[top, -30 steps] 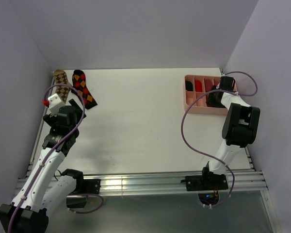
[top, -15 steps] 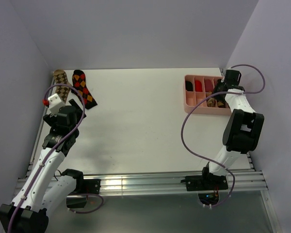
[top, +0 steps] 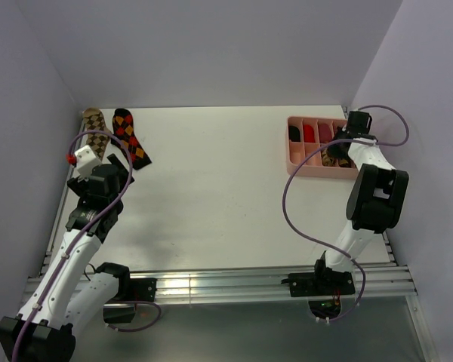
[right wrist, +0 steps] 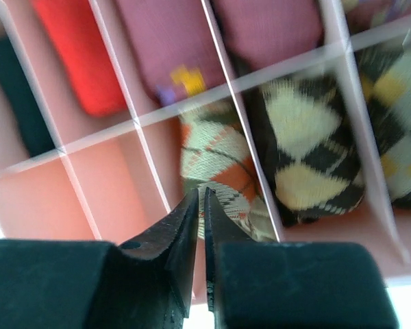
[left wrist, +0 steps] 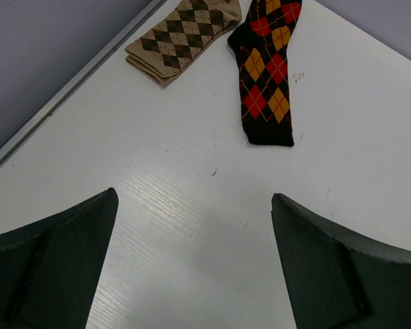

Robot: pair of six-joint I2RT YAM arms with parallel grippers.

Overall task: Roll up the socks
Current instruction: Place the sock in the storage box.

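The tan sock and black-red sock are knitted cloth; the bench is matt white, faintly grained; the pink tray is smooth plastic.

A white desk with faint wood grain sits inside a plain enclosure, between a pale lavender-grey back wall, left wall and right wall. An aluminium rail runs along its near edge. The light is soft and even.
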